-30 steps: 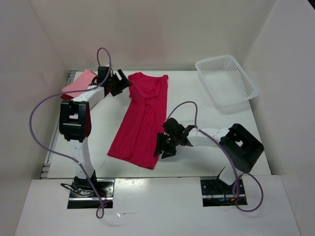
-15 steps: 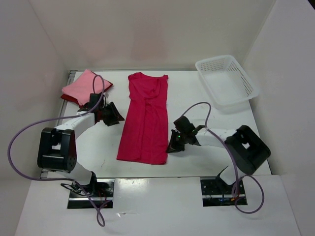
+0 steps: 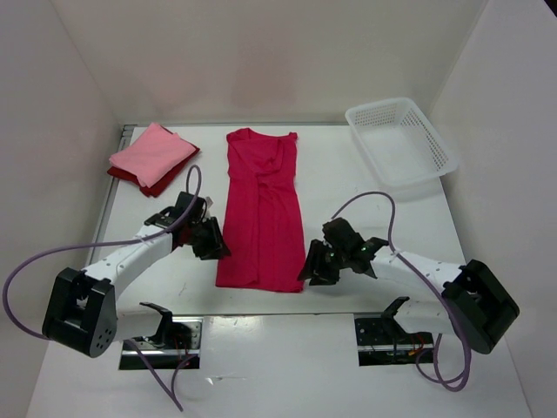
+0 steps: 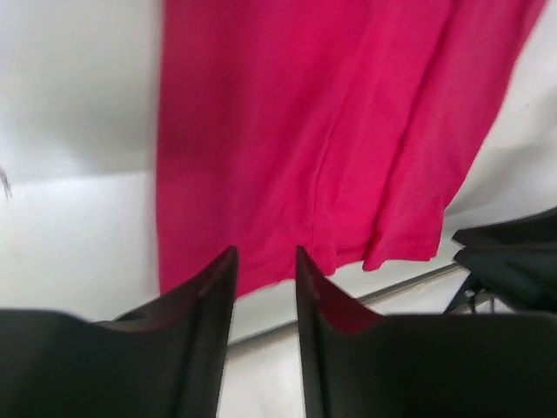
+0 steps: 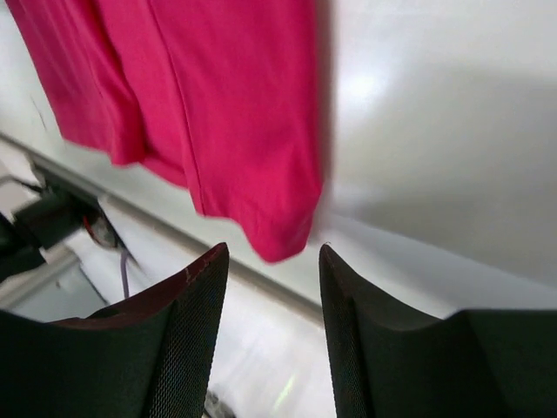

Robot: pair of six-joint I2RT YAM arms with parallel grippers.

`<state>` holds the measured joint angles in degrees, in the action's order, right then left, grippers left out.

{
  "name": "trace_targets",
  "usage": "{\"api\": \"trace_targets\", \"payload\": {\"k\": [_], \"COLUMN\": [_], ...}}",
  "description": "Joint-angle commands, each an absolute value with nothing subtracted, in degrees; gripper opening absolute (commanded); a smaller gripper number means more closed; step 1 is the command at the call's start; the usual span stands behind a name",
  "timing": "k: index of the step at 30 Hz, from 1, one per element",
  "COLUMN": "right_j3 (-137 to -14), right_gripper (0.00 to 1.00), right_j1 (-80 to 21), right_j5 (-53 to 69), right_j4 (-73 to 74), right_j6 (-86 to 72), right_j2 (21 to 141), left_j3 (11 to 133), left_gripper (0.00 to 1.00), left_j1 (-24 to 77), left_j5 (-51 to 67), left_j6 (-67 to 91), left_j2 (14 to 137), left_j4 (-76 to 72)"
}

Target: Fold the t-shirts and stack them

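At ten o'clock on the worktop [image 3: 357,187] a folded light pink t-shirt [image 3: 150,152] is seen lying on a folded dark red t-shirt [image 3: 167,180], so two garments are judged done. The left pincer [image 3: 211,241] is held low just beside the left hem corner of the magenta-crimson t-shirt [image 3: 259,205], its jaws partly spread with nothing between them. That shirt is laid flat at the centre, collar towards twelve o'clock and hem towards six, its sides turned in to a narrow strip. The right pincer [image 3: 315,266] is placed at the right hem corner, jaws spread wide and empty, with the cloth corner just ahead of the tips in the wrist view. A white basket [image 3: 402,144] is seen at two o'clock, well apart. The step in hand is judged to be the pinching of both hem corners for a fold towards twelve o'clock. It would be done well if every layer at each corner were caught, both corners were lifted together and level, and the hem were laid square at the collar.
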<state>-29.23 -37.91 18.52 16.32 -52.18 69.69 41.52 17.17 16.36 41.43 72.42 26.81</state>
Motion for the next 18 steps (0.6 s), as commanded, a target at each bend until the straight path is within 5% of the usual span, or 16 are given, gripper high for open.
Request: {"api": "trace_targets", "payload": {"k": [1,9,15,18], "right_j3": [-27.6,-24.35,-21.36,-20.05], "right_gripper": [0.52,0.58,0.55,0.54], "right_j1": [-41.91,-43.24,-43.24,-43.24], "right_j5": [19.34,17.93,18.72,18.72], "right_j4": [16.0,13.97,12.04,10.2], "right_j6": [-56.07,-61.0,-61.0,-61.0], "right_j2": [68.64,63.2,62.58,61.96], "left_j3": [40.96,34.11,33.14,30.76], "left_gripper": [0.36,0.44,0.75,0.76], "left_j1": [17.76,14.77,8.27,7.03], "left_j5": [10.64,9.24,8.69,12.02], "left_j6": [46.92,53.78,54.94,54.32], "left_j2": [71.01,71.02,71.62,72.16], "left_j4": [33.04,31.46,29.03,27.07]}}
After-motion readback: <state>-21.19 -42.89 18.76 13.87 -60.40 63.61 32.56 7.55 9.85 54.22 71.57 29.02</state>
